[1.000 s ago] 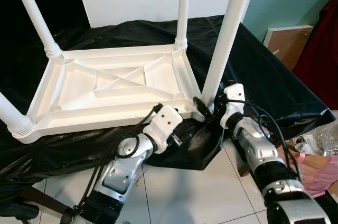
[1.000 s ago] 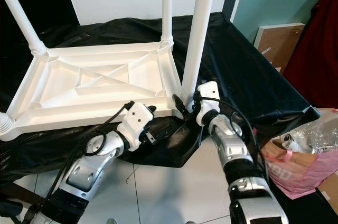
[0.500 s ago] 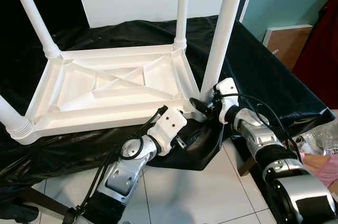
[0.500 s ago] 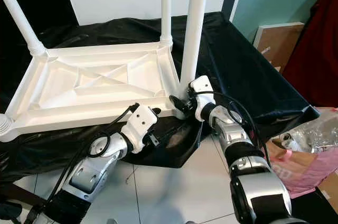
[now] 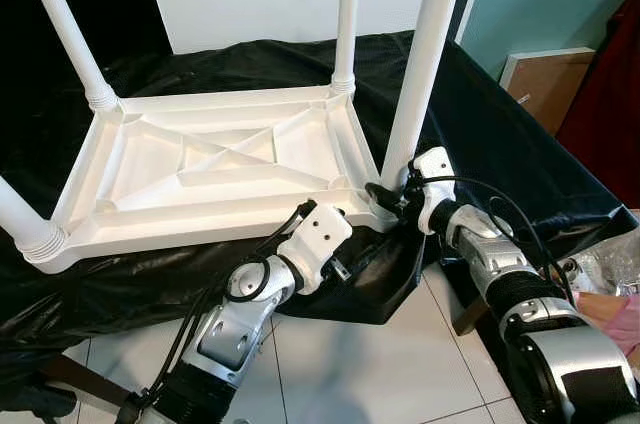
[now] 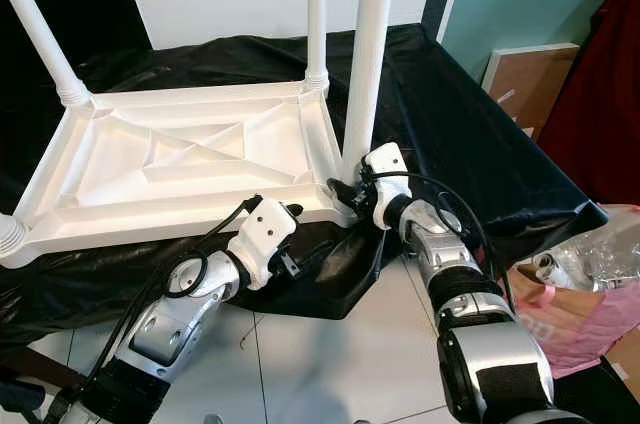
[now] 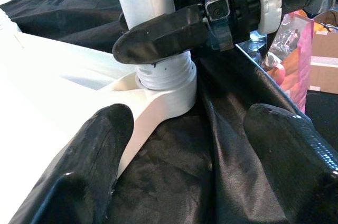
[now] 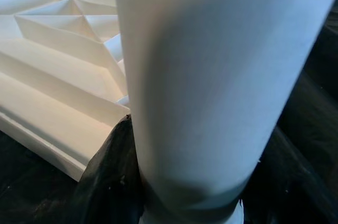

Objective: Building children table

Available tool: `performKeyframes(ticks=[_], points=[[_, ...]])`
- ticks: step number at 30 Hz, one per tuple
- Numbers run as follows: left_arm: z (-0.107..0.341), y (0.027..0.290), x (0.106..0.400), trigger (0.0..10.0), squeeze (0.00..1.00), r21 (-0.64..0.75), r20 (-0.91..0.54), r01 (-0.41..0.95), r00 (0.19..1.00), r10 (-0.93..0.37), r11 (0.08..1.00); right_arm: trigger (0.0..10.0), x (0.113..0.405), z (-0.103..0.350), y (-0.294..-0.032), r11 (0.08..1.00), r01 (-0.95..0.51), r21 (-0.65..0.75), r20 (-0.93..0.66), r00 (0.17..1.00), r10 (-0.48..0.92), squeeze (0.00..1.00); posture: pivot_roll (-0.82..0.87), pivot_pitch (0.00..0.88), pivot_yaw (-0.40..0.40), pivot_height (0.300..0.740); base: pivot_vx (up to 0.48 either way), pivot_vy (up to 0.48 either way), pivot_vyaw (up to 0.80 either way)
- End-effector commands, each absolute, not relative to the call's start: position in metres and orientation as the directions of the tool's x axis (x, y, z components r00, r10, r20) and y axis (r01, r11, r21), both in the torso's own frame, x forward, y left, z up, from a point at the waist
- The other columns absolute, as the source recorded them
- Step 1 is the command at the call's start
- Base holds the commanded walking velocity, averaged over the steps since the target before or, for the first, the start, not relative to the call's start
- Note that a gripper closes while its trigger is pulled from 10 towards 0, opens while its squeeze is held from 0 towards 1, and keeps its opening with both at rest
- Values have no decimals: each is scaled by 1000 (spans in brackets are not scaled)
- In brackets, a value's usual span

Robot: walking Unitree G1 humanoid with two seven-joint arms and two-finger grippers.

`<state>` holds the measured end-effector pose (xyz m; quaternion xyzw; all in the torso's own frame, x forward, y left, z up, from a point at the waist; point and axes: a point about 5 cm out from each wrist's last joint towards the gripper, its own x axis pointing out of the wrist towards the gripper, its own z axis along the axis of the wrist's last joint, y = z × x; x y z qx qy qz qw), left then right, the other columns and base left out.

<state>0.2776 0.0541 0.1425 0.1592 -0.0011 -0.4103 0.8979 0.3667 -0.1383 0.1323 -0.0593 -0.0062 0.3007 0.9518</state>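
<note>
White children's table point(image 5: 210, 169) laid upside down on a black cloth point(image 5: 480, 134), legs pointing up, its near right leg point(image 5: 425, 54) clasped just above the base by the right gripper point(image 5: 388, 196), left gripper point(image 7: 195, 145) held open just beside that corner.
</note>
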Motion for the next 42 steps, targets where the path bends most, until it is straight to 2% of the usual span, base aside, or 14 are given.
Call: performKeyframes(ticks=[1, 10, 13, 15, 26, 40, 41, 42], points=[[140, 51, 276, 10000, 0, 277, -145, 760, 637, -757, 588, 10000, 362, 114, -136, 837, -544, -69, -81, 839, 538, 0, 1, 27, -19, 740, 0, 0, 0], [139, 47, 276, 10000, 0, 272, -142, 760, 638, -757, 590, 10000, 360, 110, -130, 912, -409, -20, -70, 911, 407, 0, -5, 15, -27, 740, 0, 0, 0], [138, 46, 275, 10000, 0, 271, -141, 762, 635, -759, 588, 10000, 358, 107, -130, 942, -337, 0, -63, 940, 336, 0, -9, 12, -27, 740, 0, 0, 0], [136, 46, 273, 10000, 0, 269, -143, 766, 631, -762, 584, 10000, 351, 103, -126, 974, -225, 21, -52, 973, 226, 0, -11, 12, -28, 740, 0, 0, 0], [137, 44, 275, 10000, 0, 266, -139, 761, 638, -757, 592, 10000, 337, 98, -114, 997, -30, 66, -31, 999, 32, 0, -8, 17, -39, 740, 0, 0, 0], [138, 48, 276, 10000, 0, 260, -131, 739, 664, -736, 621, 10000, 331, 113, -124, 997, -20, 68, 50, 999, 16, 16, 0, 39, -54, 740, 0, 0, 0], [138, 48, 276, 10000, 0, 260, -130, 738, 666, -735, 623, 10000, 331, 115, -126, 997, -20, 68, 56, 998, 17, 918, 0, 38, -55, 740, 0, 0, 0], [138, 48, 276, 10000, 0, 260, -130, 738, 666, -735, 623, 10000, 331, 115, -126, 997, -20, 68, 56, 998, 17, 918, 0, 38, -55, 740, 0, 0, 0]])
